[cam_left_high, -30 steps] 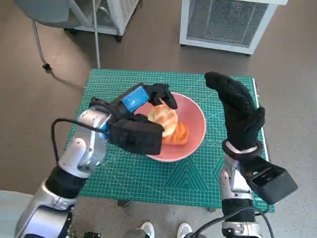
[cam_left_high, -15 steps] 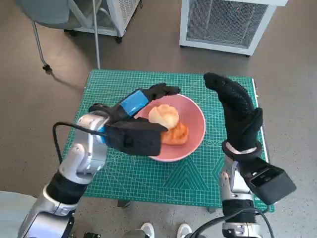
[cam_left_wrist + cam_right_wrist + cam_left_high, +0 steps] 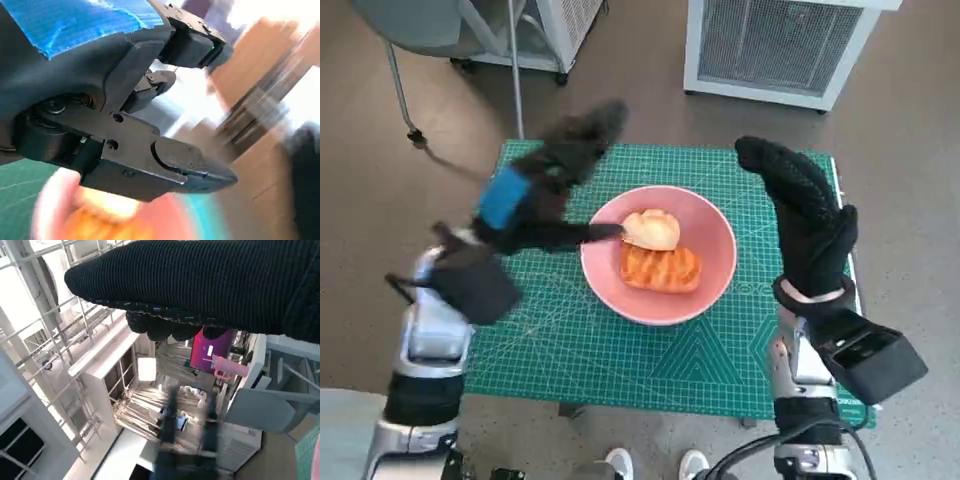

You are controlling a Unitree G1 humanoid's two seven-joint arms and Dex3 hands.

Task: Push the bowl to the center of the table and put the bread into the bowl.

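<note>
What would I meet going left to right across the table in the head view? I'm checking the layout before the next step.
Left hand → pink bowl with the bread inside → right hand, held upright beside the bowl near the green mat's right edge.

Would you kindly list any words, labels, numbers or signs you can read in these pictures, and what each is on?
No text is readable.
Green mat: printed grid lines and markings, too small to read.
Magenta box: pale patch, too blurred to read.
</note>
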